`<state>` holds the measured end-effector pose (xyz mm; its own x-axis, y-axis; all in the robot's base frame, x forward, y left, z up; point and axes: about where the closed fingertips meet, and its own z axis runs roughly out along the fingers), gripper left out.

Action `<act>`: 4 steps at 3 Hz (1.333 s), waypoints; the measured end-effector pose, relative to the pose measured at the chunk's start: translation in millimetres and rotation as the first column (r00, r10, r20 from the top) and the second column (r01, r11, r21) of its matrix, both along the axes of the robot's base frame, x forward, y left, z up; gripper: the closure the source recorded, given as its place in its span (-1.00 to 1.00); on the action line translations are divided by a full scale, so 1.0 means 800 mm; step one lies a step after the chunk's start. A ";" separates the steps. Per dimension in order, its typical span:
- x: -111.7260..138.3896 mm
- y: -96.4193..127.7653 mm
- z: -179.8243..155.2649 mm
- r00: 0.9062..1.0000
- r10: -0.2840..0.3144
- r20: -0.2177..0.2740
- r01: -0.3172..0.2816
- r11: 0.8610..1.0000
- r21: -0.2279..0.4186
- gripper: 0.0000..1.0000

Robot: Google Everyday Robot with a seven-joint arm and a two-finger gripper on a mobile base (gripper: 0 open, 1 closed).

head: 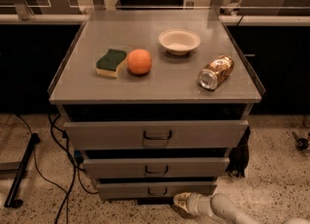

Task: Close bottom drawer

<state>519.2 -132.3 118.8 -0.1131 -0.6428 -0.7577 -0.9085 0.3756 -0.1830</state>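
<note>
The bottom drawer [126, 189] is the lowest of three grey drawers in the cabinet, with a small dark loop handle [157, 191]. Its front sits only slightly forward of the cabinet, stepped back under the middle drawer [116, 168]. The gripper [180, 200] comes in low from the bottom right on a pale arm. Its tip is just below and in front of the bottom drawer's lower edge, right of the handle.
The top drawer [106, 134] juts out furthest. On the cabinet top lie a green sponge [111, 62], an orange [139, 61], a white bowl [179, 40] and a tipped can [216, 72]. Cables [60, 145] and a black stand [22, 169] lie on the floor at left.
</note>
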 end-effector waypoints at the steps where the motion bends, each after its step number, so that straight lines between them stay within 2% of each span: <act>1: -0.053 -0.021 0.007 0.994 0.034 -0.106 -0.031 0.999 0.036 1.00; 2: -0.127 -0.034 0.029 0.954 0.125 -0.271 -0.097 0.988 0.117 0.96; 3: -0.132 -0.028 0.030 0.950 0.144 -0.277 -0.111 0.985 0.130 0.48; 4: -0.132 -0.028 0.030 0.950 0.144 -0.277 -0.111 0.985 0.130 0.02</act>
